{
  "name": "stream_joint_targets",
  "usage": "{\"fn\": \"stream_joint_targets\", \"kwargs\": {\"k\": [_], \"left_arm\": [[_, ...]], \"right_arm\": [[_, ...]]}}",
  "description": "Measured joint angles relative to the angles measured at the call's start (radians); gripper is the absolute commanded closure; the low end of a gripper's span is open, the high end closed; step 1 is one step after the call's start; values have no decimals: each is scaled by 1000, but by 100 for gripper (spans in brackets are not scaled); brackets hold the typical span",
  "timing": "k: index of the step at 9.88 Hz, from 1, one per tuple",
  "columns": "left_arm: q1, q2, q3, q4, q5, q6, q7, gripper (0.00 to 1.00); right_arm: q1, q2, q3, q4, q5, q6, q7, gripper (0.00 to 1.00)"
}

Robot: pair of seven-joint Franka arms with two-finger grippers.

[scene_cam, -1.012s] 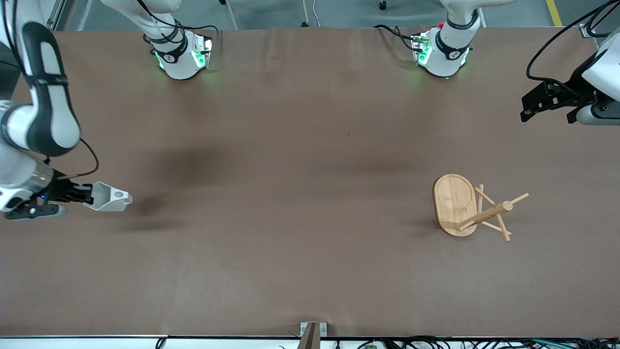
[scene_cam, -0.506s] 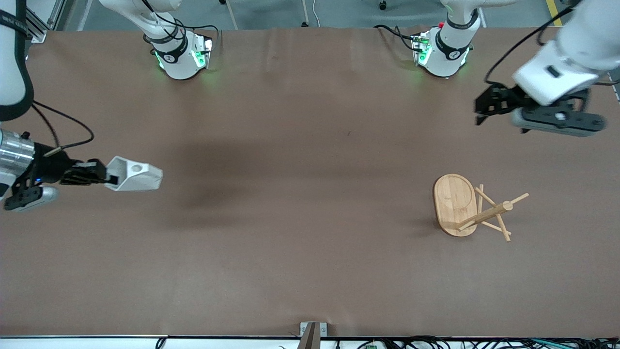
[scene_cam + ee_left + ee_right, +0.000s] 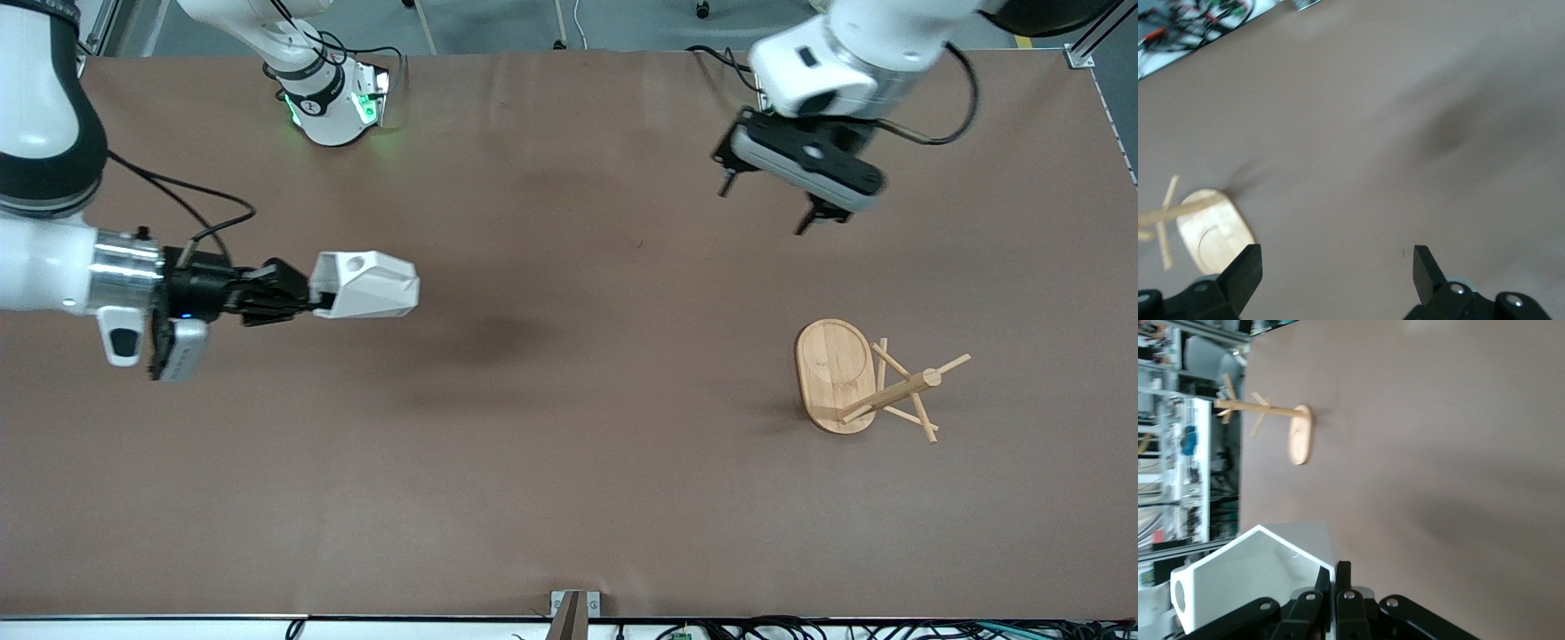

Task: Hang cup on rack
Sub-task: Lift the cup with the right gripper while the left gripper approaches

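Table [image 3: 569, 498], a broad brown matte surface, carries the light bamboo mug rack [image 3: 836, 373] with its oval base, post and thin angled pegs, standing toward the left arm's end. The right hand [image 3: 307, 298] is over the table toward the right arm's end, clenched on the rim wall of the small matte white faceted cup [image 3: 366, 284], held in the air with its mouth turned sideways. The left hand [image 3: 769, 204] hangs spread and empty over the table near the left arm's base. The cup looks rigid, light, probably brittle and smooth; the rim grip leaves its pierced blocky handle free for a peg.
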Motion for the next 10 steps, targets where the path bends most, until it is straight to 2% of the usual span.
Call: {"fn": "stream_joint_targets", "kwargs": {"k": [2,6,10], "left_arm": [[-55,38,-48,-1,-1,80,17,0],[-169,94,-53,0,-1,233,72,0],[-237,93,-55,3,-1,243,74,0]], "right_arm": [[47,10,0,-1,137,-27,0,100],[82,53,0,-10,340,-115,13,100],[142,70,0,-16,403,-120,13,100]]}}
